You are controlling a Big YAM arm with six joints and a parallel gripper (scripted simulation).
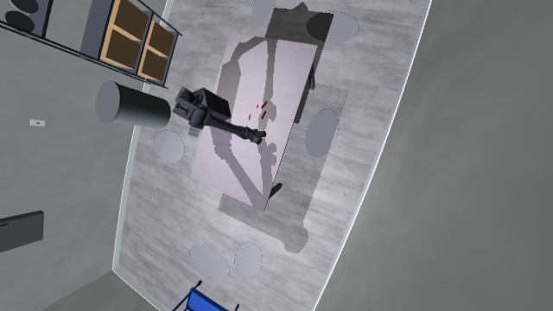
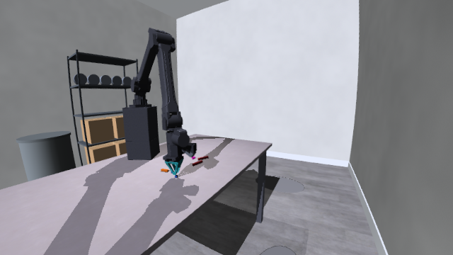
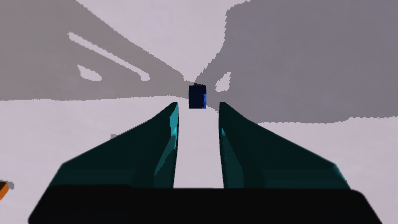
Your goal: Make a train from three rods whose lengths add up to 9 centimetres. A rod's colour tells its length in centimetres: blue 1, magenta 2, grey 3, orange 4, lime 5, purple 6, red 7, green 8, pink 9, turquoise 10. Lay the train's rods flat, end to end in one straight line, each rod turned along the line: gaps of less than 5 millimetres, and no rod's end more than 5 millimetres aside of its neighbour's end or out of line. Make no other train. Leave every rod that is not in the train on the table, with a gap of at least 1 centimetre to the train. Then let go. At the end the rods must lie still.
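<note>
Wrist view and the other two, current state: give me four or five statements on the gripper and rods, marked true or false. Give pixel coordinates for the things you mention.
1. The gripper [image 1: 259, 138] [image 2: 175, 173] [image 3: 198, 111] has its fingers apart with nothing held. True.
2. The blue rod [image 2: 176, 176] [image 3: 197, 96] is clamped between the fingers. False: it lies beyond the fingertips in the wrist view.
3. Two red rods [image 1: 263, 104] [image 2: 203, 158] are on the table. True.
4. The magenta rod [image 1: 257, 105] [image 2: 193, 158] touches a red rod. False: table shows between them.
5. The orange rod [image 1: 249, 117] [image 2: 165, 171] [image 3: 3, 190] lies apart from the other rods. True.
6. The train is complete. False: no rods are joined end to end.
</note>
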